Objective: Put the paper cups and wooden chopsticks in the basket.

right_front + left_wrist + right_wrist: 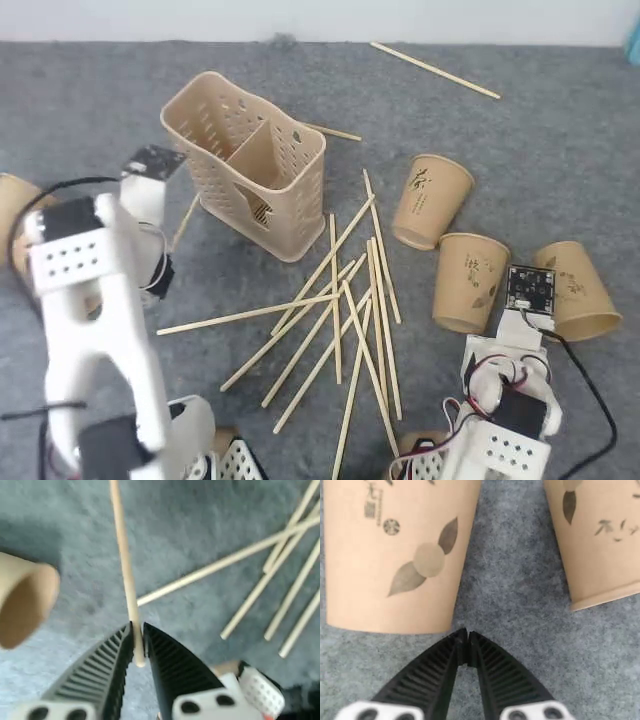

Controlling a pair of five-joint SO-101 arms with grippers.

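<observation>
Gripper on left arm [135, 647] pinches a thin wooden chopstick [122, 565] by its end, near the beige perforated plastic basket [290, 190].

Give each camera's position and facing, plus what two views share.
High view: fixed overhead, looking down at the basket, chopsticks, left arm and right arm.
Left wrist view: on the left arm, facing down past the left end effector, shut on a chopstick.
Right wrist view: on the right arm, facing the right end effector, shut, and two cups.
Shared: high view shows those cups too.
</observation>
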